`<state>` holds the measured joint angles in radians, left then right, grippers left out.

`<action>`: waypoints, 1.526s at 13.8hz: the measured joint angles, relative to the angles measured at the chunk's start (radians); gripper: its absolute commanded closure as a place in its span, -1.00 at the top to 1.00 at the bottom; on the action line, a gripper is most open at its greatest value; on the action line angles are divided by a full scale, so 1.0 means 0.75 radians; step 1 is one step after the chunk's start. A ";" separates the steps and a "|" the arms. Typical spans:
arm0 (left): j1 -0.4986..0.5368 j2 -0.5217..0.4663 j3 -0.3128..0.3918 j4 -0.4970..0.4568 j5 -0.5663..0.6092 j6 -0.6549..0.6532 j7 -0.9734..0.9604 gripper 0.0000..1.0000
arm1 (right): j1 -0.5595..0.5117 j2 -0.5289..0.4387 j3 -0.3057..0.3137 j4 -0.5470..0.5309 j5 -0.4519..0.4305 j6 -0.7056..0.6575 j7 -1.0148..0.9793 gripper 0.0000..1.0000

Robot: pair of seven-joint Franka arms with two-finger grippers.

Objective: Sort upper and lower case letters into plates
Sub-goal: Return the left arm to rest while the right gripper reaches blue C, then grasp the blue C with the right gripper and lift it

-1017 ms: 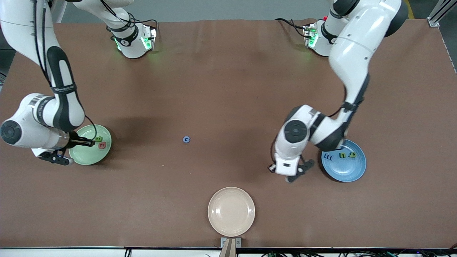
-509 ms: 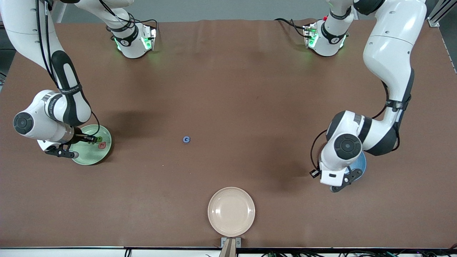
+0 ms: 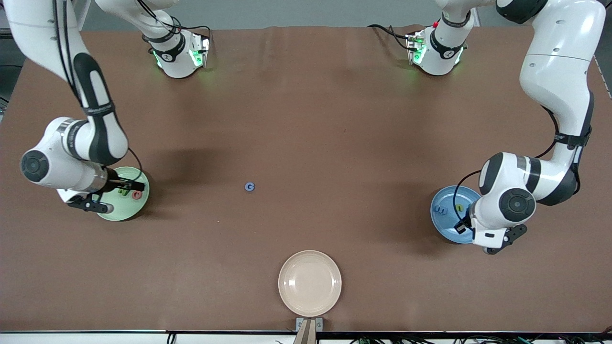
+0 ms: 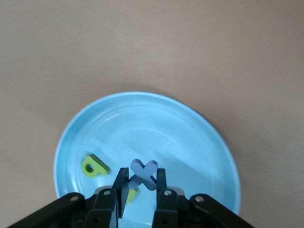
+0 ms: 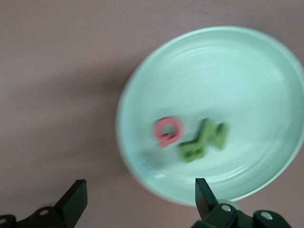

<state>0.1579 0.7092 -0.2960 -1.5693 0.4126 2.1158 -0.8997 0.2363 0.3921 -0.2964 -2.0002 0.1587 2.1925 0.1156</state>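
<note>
The pale green plate [image 3: 119, 211] lies at the right arm's end of the table. It holds a pink letter [image 5: 167, 131] and green letters [image 5: 204, 140]. My right gripper [image 5: 140, 199] hangs open over this plate's rim with nothing between its fingers. The blue plate [image 4: 190, 137] lies at the left arm's end. My left gripper [image 4: 141, 173] hovers over it, shut on a grey-blue letter x [image 4: 144, 172]. A lime letter [image 4: 94, 165] rests in the blue plate, and another is partly hidden under a finger. A small blue letter G [image 3: 249, 187] lies alone mid-table.
A cream-beige plate [image 3: 310, 283] sits near the table's front edge, nearer the front camera than the letter G. Brown table surface stretches between the two coloured plates. Both arm bases stand along the back edge.
My right gripper opened and a green letter dropped into the green plate. My left arm swung toward its own end of the table, carrying the letter x over the blue plate.
</note>
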 measured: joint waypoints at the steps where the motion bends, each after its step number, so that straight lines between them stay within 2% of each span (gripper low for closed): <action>1: 0.003 -0.001 0.000 0.000 0.000 0.003 0.008 1.00 | 0.095 -0.020 0.004 -0.001 0.000 -0.014 0.160 1.00; 5: -0.001 -0.060 -0.015 0.080 0.000 -0.008 0.041 1.00 | 0.417 -0.015 0.015 -0.004 0.000 0.077 0.709 1.00; 7: 0.001 -0.132 -0.015 0.123 -0.009 -0.031 0.232 1.00 | 0.539 0.013 0.017 -0.001 0.000 0.149 0.883 1.00; 9: 0.033 -0.204 -0.012 0.178 -0.081 -0.123 0.467 1.00 | 0.633 0.065 0.018 0.014 0.001 0.212 0.954 1.00; 11: 0.097 -0.267 -0.009 0.210 -0.175 -0.207 0.633 1.00 | 0.676 0.130 0.019 0.038 0.025 0.289 0.967 1.00; 13: 0.144 -0.331 -0.013 0.217 -0.205 -0.290 0.734 1.00 | 0.697 0.194 0.025 0.072 0.055 0.350 0.967 1.00; 17: 0.178 -0.460 -0.012 0.224 -0.377 -0.473 0.844 1.00 | 0.703 0.278 0.049 0.148 0.068 0.359 0.966 0.99; 21: 0.215 -0.560 -0.012 0.231 -0.422 -0.629 0.888 1.00 | 0.703 0.301 0.084 0.151 0.068 0.345 0.966 0.60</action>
<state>0.3192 0.2895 -0.3050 -1.3963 0.0962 1.6440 -0.2333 0.7637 0.6179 -0.2337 -1.8870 0.2099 2.4515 0.8400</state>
